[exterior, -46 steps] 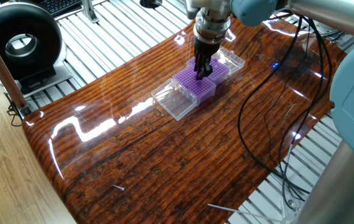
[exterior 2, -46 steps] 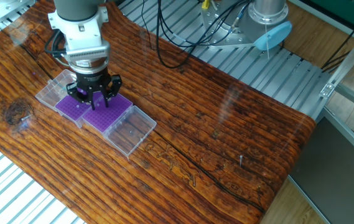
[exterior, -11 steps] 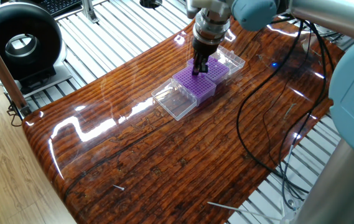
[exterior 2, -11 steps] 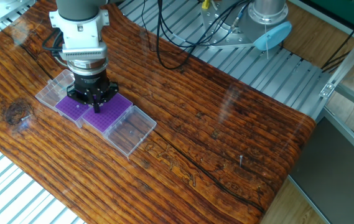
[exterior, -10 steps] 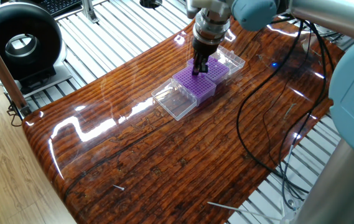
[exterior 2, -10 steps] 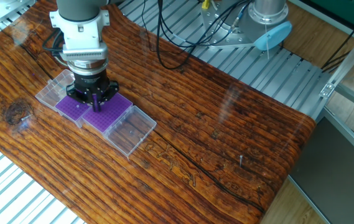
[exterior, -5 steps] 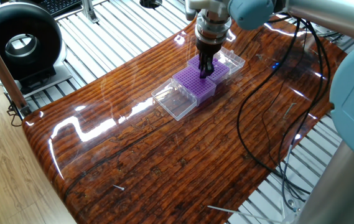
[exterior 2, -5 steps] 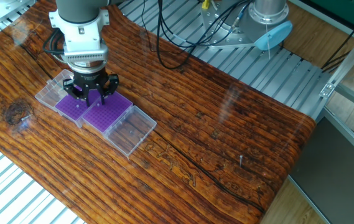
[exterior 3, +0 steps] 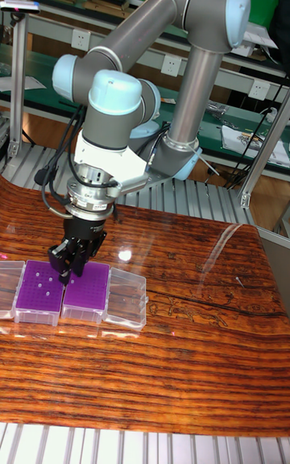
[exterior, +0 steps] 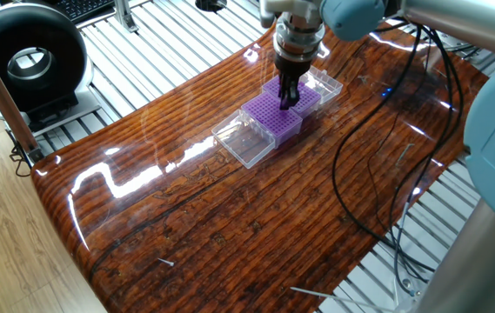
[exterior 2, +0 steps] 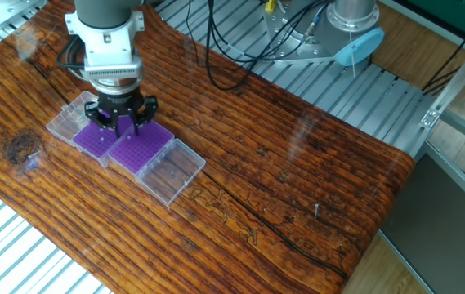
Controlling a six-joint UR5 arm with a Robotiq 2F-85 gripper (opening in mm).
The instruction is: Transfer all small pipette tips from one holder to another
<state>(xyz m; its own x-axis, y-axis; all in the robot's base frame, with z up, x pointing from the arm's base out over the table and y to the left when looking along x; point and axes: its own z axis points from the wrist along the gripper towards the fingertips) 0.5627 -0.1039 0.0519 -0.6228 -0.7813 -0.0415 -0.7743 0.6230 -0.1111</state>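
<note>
Tool [exterior 2: 118, 125] is held just above the seam between the two purple racks [exterior 2: 126, 145], fingers spread a little; whether a tip is gripped cannot be told. A few small tips visible in the purple rack holes. Risk: a misaligned descent, tip jammed against the grid or dropped on the desk [exterior 2: 297, 188].

Small pipette tips visible as small white spots.
</note>
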